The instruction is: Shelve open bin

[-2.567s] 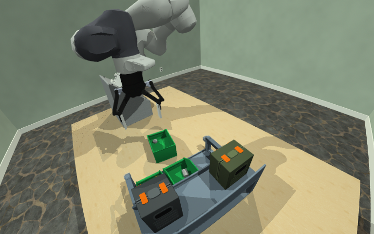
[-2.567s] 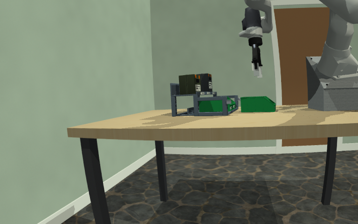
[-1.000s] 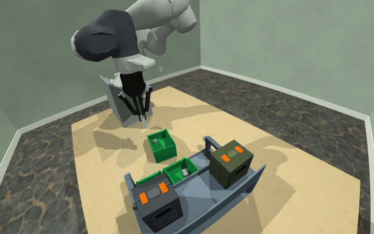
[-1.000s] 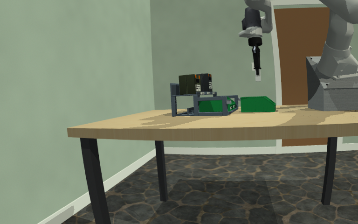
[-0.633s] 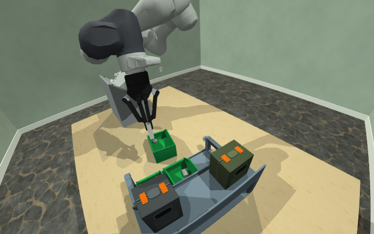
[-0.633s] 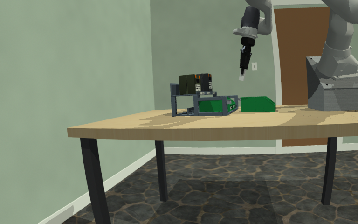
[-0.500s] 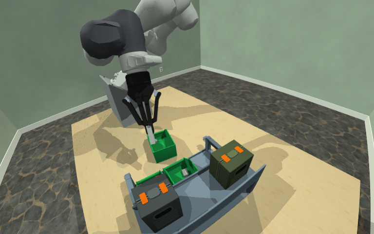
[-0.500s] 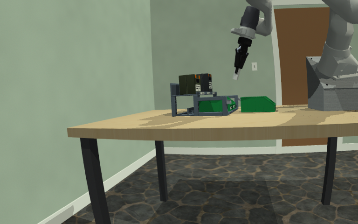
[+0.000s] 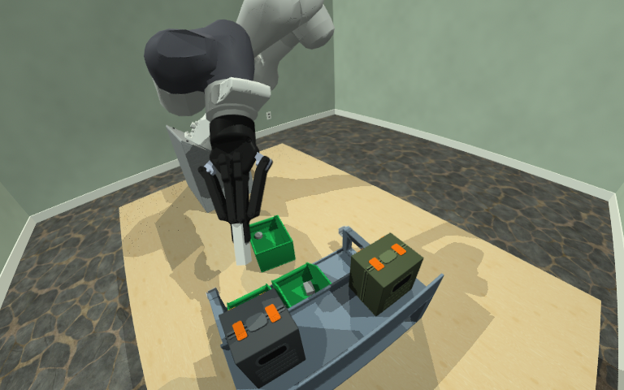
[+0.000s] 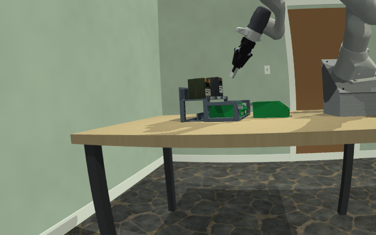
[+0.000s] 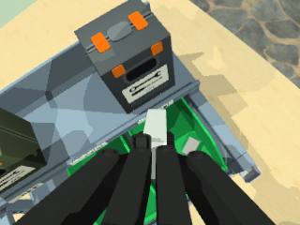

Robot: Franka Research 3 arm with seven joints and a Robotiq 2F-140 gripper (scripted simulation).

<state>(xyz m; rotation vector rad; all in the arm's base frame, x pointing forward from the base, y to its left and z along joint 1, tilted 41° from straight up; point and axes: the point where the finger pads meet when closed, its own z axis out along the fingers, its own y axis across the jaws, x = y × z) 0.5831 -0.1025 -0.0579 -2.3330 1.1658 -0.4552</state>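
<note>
The black two-finger gripper (image 9: 242, 250), pinched shut on nothing, is hovering above the grey metal shelf (image 9: 405, 297), while the green open-topped plastic bin (image 9: 271, 242), seemingly rigid and light, is sitting just beside it, likely demanding a level wall grip.

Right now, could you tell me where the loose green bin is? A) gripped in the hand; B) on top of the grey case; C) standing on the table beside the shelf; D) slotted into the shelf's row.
C: the green bin stands on the table next to the shelf, while the hand hangs shut and empty above the shelf.
</note>
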